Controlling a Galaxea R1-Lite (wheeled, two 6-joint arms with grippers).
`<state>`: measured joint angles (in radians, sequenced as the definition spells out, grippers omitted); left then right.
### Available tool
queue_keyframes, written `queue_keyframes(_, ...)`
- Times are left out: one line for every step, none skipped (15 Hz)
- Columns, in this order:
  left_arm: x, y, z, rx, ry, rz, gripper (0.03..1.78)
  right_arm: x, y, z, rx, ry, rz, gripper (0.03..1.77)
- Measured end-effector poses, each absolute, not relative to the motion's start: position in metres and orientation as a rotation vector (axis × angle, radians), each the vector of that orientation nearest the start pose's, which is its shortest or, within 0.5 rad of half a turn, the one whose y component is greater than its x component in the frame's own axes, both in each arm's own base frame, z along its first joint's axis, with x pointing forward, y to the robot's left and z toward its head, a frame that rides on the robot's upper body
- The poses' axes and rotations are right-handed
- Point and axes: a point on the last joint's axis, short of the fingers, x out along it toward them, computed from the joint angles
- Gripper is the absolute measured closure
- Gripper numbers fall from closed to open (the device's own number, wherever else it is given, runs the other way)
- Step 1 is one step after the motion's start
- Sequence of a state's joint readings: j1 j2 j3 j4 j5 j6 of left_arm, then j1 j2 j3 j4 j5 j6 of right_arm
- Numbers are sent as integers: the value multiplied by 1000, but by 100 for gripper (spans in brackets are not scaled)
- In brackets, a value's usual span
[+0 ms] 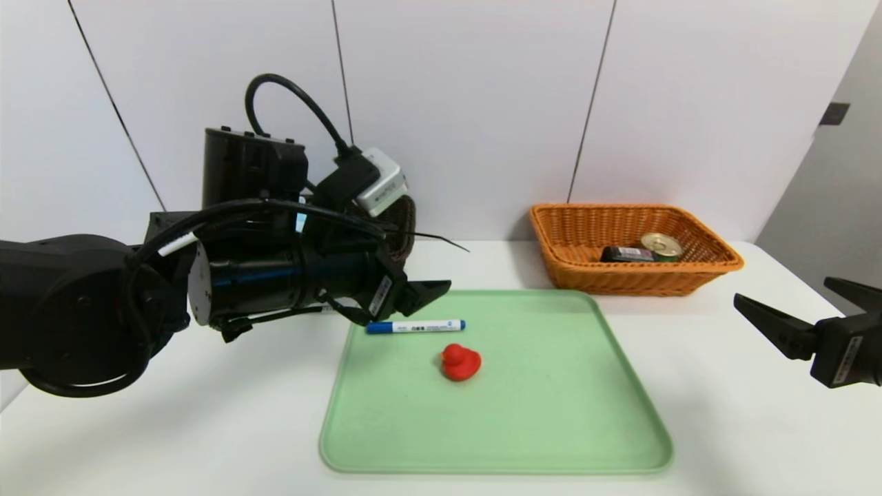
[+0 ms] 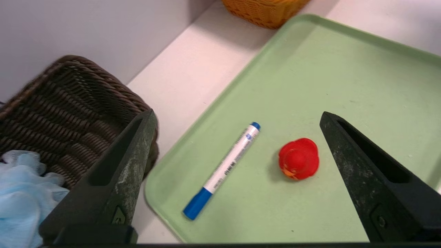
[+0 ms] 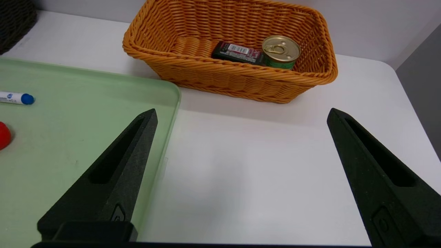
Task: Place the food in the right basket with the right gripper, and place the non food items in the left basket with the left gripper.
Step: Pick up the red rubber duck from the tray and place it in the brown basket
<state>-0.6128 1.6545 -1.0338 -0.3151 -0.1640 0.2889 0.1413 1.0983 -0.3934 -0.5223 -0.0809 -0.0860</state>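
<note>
Head view: your left gripper [image 1: 434,293], released, hangs at the green tray's [image 1: 551,413] 11 o'clock edge; its arm obstructs the dark basket [image 1: 406,231]. Marker [image 1: 417,326] and duck [image 1: 460,362] lie on the tray.

Left wrist view: the dark basket holds the blue pouf [image 2: 27,199].

Right wrist view: your right gripper [image 3: 243,110] idles, released, at the tray's 3 o'clock side; the orange basket [image 3: 227,74] holds tin [image 3: 281,51] and black container [image 3: 237,53].

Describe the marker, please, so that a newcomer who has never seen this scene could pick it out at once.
Find the flat green tray on the white table, then look near its far left corner, on the side toward the dark woven basket. The marker lies there, a slim white stick with a blue cap, unlike the small, rounded, all-red duck beside it.
</note>
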Motion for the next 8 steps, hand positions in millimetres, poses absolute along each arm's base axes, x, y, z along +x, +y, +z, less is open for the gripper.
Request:
queue_keyframes(249, -183, 222, 351, 225, -823, 12, 147, 19, 193, -101, 174, 67, 10)
queue_keyframes(248, -184, 215, 364, 265, -832, 12, 148, 19, 193, -99, 170, 66, 10)
queue_keyframes(247, -185, 209, 381, 318, -840, 12, 150, 19, 193, -98, 168, 66, 10)
queue_keyframes(247, -185, 205, 398, 360, -848, 12, 151, 20, 193, -99, 168, 67, 10)
queue_keyframes(247, -186, 203, 423, 400, -858, 12, 152, 20, 195, -98, 164, 68, 10)
queue_keyframes(246, -186, 202, 457, 443, -871, 12, 153, 20, 198, -94, 155, 69, 10)
queue_keyframes(246, -186, 202, 490, 482, -883, 12, 154, 20, 200, -89, 148, 69, 10)
queue_keyframes(245, -187, 205, 525, 521, -898, 12, 155, 21, 202, -77, 143, 72, 10)
